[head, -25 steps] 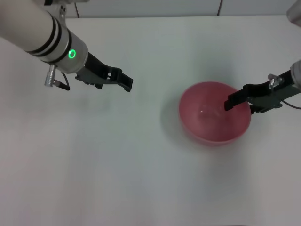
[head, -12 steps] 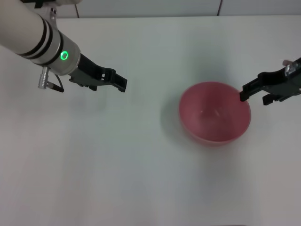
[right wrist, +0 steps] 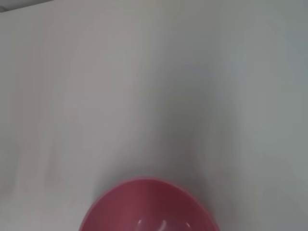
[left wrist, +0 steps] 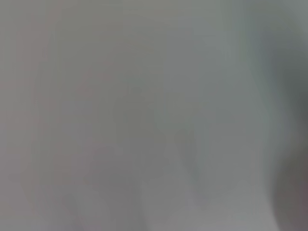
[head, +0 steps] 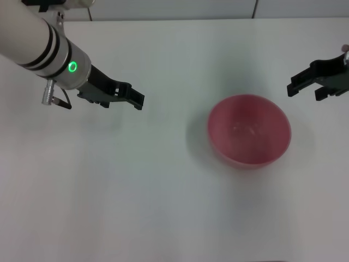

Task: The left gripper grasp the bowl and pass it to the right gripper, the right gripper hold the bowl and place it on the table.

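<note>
Pulled back from the bowl (head: 248, 131), which sits upright on the white worktop (head: 163, 191), the right gripper (head: 303, 87) hangs empty, fingers apparently parted, while the left gripper (head: 136, 100) hovers empty well apart.

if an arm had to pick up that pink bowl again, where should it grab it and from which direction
Probably by the rim. The bowl sits upright and open-mouthed on the table, and looks wider than either claw, so one finger inside the wall and one outside suits it best, coming down from above. The right gripper is nearer, beside the bowl's right edge and clear of it; the left gripper is farther off.
</note>
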Motion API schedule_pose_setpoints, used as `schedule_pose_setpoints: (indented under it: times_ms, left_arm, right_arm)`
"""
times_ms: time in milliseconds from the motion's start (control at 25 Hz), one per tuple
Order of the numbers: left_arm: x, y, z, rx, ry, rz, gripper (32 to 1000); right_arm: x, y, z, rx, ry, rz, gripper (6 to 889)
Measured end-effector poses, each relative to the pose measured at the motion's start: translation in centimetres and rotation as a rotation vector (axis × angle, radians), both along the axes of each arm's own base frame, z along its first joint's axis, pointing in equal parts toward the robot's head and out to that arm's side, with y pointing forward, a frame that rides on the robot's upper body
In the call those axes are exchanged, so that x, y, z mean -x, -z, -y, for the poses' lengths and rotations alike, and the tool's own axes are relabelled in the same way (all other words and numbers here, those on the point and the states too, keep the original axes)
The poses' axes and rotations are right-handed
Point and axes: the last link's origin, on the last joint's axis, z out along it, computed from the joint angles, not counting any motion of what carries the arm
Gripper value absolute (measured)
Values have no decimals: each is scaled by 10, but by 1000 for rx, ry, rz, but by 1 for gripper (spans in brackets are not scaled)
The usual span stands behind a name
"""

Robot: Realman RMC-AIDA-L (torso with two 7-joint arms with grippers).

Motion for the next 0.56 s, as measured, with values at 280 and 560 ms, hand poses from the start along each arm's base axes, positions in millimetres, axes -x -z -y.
schedule_pose_setpoints:
  times_ms: [280, 560]
  left_arm:
    - [-1, 0, 0, 2, 0, -1, 850]
    - [0, 0, 0, 2, -1, -1, 850]
  right_arm:
    - [2, 0, 0, 4, -3, 0, 695]
    - [2, 0, 0, 5, -4, 0, 695]
